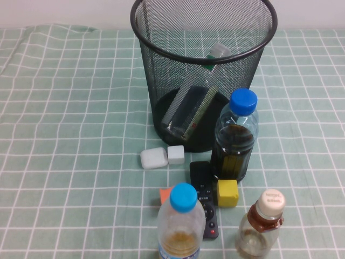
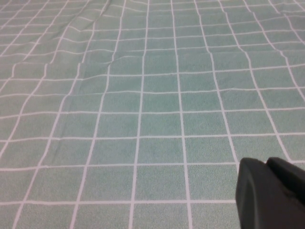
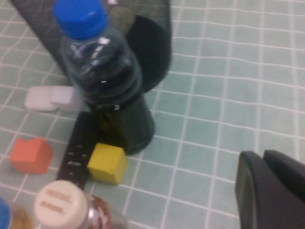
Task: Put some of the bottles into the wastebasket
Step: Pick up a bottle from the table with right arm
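The black wire-mesh wastebasket stands at the back centre; its base also shows in the right wrist view. The taller clear bottle with white cap and green-red label leans inside it, cap up against the far wall. The small squat bottle with cream cap stands upright at the front right and shows in the right wrist view. Neither gripper shows in the high view. My right gripper is shut and empty, to the right of the bottles. My left gripper is shut and empty over bare cloth.
A blue-capped bottle of dark liquid stands in front of the basket. A clear blue-capped bottle stands at the front. Between them lie a black remote, a yellow cube, an orange block and two white blocks.
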### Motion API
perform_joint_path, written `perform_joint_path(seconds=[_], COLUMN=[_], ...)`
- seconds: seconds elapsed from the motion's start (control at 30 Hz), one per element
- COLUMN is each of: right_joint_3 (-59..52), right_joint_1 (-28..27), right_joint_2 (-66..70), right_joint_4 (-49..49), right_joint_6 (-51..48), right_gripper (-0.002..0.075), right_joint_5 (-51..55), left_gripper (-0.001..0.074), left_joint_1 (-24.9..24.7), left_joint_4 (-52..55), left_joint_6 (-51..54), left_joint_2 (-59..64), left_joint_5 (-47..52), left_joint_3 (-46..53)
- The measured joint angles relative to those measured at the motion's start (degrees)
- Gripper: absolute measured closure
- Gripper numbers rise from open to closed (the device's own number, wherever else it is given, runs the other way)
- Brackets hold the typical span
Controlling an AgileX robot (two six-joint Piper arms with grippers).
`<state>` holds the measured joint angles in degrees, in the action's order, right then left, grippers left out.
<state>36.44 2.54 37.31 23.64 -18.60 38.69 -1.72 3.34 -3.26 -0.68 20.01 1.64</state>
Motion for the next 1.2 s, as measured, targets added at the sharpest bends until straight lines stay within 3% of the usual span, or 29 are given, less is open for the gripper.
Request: perform_joint_path(seconds=[0.13, 0.37, 0.53, 0.73, 0.93, 1.2], right_joint_3=[0.2, -1.7, -5.7, -13.7, -22.1, -26.7], right_joint_1=[7.5, 23.1, 30.2, 34.0, 36.5, 43.2], right_joint_2=[3.8, 0.6, -1.6, -2.1, -3.4, -3.6], right_joint_4=[3.8, -2.8, -3.5, 1.1, 7.7, 9.0], right_joint_6=[-6.2, -6.9, -6.7, -6.6, -6.6, -7.2], right_gripper=[0.0732, 0.0732, 0.071, 0.0535, 0.0258, 0.0199], right_joint_5=[-3.3, -11.0, -12.8, -19.7, -29.4, -40.1], left_gripper=[0.0738, 0.0739, 0.0739, 0.0739, 0.0739, 0.0739], left_joint_1=[0.0, 0.0, 0.0, 0.0, 0.0, 0.0], left_joint_4=[0.1, 0.1, 0.1, 0.4, 0.6, 0.6], left_joint_6=[0.1, 0.1, 0.1, 0.1, 0.1, 0.1], left_joint_2=[0.0, 0.0, 0.0, 0.0, 0.0, 0.0], left_joint_5=[0.0, 0.0, 0.0, 0.0, 0.0, 0.1], left_joint_3=[0.0, 0.0, 0.0, 0.0, 0.0, 0.0])
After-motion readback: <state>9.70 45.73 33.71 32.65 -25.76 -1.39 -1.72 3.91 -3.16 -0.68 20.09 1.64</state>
